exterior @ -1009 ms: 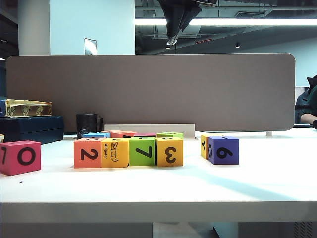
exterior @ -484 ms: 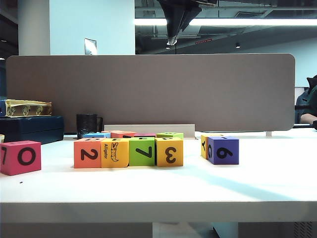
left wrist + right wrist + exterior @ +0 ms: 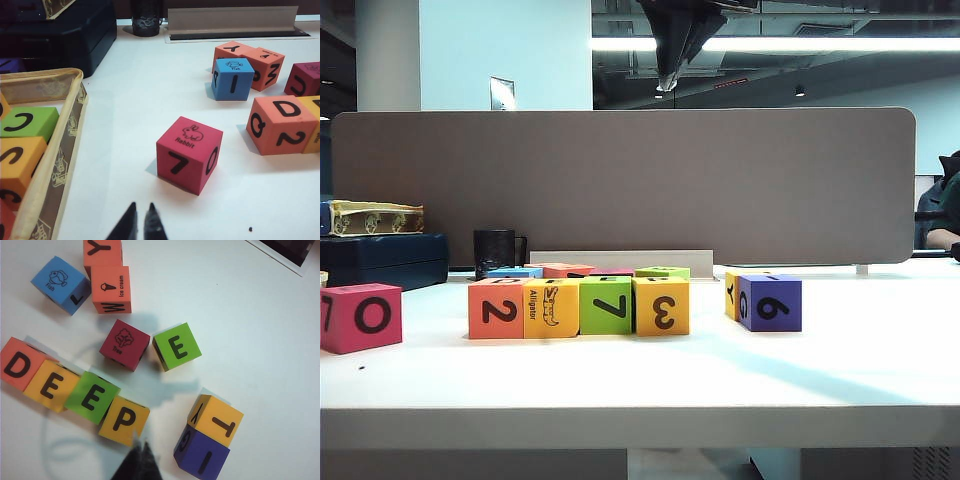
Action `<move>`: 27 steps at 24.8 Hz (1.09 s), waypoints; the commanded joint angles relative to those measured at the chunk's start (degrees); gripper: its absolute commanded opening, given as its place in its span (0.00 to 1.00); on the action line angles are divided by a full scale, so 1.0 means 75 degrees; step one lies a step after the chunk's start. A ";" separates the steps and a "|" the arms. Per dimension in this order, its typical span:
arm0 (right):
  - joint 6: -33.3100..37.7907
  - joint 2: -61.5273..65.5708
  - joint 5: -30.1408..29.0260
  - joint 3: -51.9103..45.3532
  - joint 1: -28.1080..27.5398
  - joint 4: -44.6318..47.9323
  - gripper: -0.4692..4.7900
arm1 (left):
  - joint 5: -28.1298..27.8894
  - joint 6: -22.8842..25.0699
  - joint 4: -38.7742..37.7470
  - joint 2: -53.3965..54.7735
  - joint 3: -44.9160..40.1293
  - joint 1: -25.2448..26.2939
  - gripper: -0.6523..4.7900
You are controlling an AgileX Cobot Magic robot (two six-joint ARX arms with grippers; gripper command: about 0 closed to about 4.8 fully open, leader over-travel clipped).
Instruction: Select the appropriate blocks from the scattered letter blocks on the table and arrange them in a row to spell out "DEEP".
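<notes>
On the white table [image 3: 820, 370] four cubes stand in a touching row near the front edge. In the exterior view they read, left to right: the orange cube [image 3: 497, 309] with a black 2, the yellow cube [image 3: 551, 308] with the Alligator drawing, the lime green cube [image 3: 606, 305] with a 7, and the yellow-orange cube [image 3: 662, 306] with a 3. In the right wrist view the top faces of the same row spell D, E, E, P. Well to the left of the row in the exterior view stands the pink cube [image 3: 361, 317] with a 0; its top face shows a rabbit in the left wrist view. To the right of the row stands the purple cube [image 3: 770, 303] with a 6, touching a yellow cube behind it. Further cubes lie just behind the row: a blue one [image 3: 61, 284] with a fish, two orange-red ones, a dark red one [image 3: 124, 344] with a tree and a green one [image 3: 176, 346] with an E. The left gripper [image 3: 139, 224] hovers above bare table near the pink cube, fingers closed together and holding nothing. The right gripper [image 3: 139, 460] hangs above the P end of the row; its tips are blurred but appear pressed together and empty.
</notes>
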 commanded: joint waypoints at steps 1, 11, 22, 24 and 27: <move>0.0009 -0.0038 0.0015 0.0026 0.0009 0.0111 0.09 | 0.0009 -0.0023 -0.0029 0.0009 -0.0003 0.0006 0.16; 0.0009 -0.0038 0.0012 0.0020 0.0012 0.0119 0.09 | 0.0009 -0.0023 -0.0029 0.0009 -0.0003 0.0006 0.16; -0.0291 -0.1469 0.0073 -0.2547 -0.0195 0.3780 0.09 | 0.0009 -0.0023 -0.0029 0.0009 -0.0003 0.0006 0.16; -0.0289 -0.2127 0.0073 -0.3719 -0.0358 0.5033 0.09 | 0.0009 -0.0023 -0.0029 0.0009 -0.0003 0.0006 0.16; -0.0280 -0.3127 0.0070 -0.5412 -0.0682 0.6636 0.09 | 0.0009 -0.0023 -0.0029 0.0009 -0.0003 0.0006 0.16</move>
